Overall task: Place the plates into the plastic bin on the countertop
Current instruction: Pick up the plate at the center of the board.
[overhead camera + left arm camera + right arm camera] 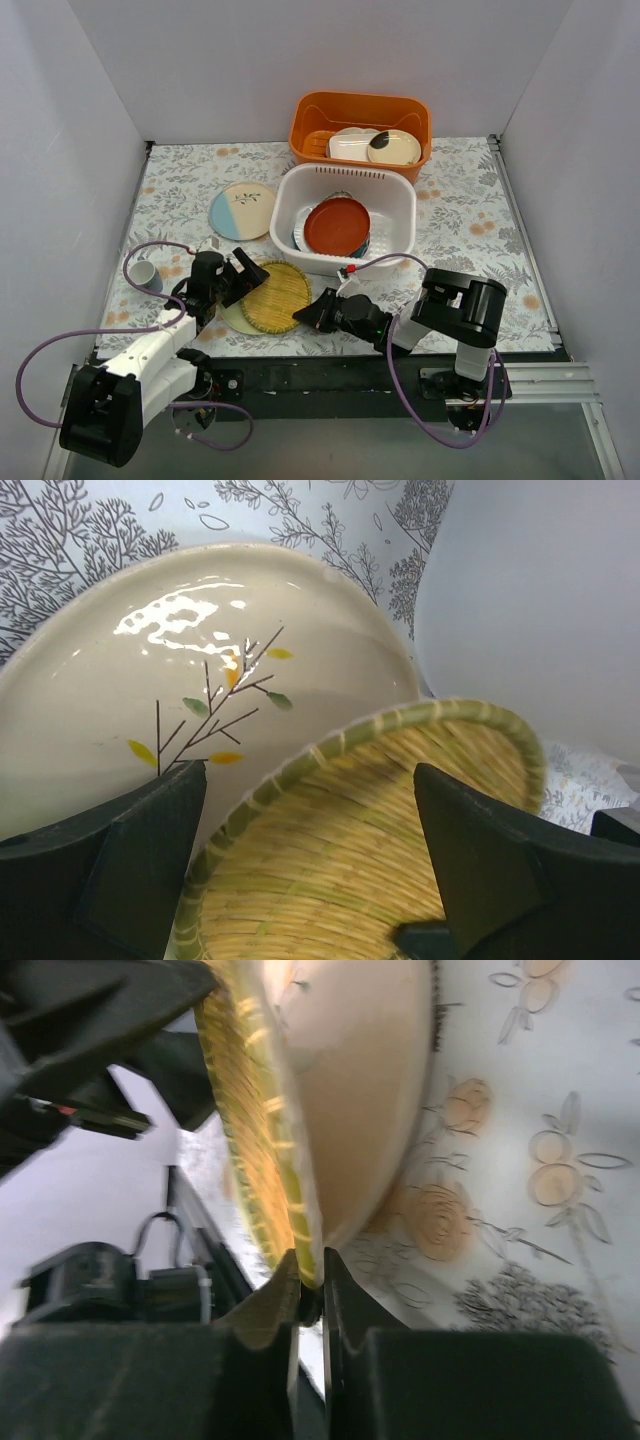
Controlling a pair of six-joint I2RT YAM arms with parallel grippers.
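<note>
Right wrist view: right gripper [310, 1280] pinches the woven plate [255, 1140] by its rim, left gripper [310, 855] gapes wide; next, lift toward the plastic bin [400, 222]

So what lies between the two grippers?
The yellow woven plate, overlapping the cream leaf-sprig plate, spans the gap in the top view. The right gripper pinches its rim; the left gripper stands open around its other edge.

- The yellow woven plate [274, 296] is boxed in: the left gripper [247, 275] straddles its 10 o'clock edge, and the right gripper [305, 316] has its fingers pinched on the 4 o'clock rim.
- The plastic bin [396, 240] has its near wall just past the plate at 2 o'clock, and it is open overhead.
- The counter [470, 240] lies bare at the bin's 3 o'clock.
- A cup [143, 273] sits at the plate's 9 o'clock, well apart.
</note>
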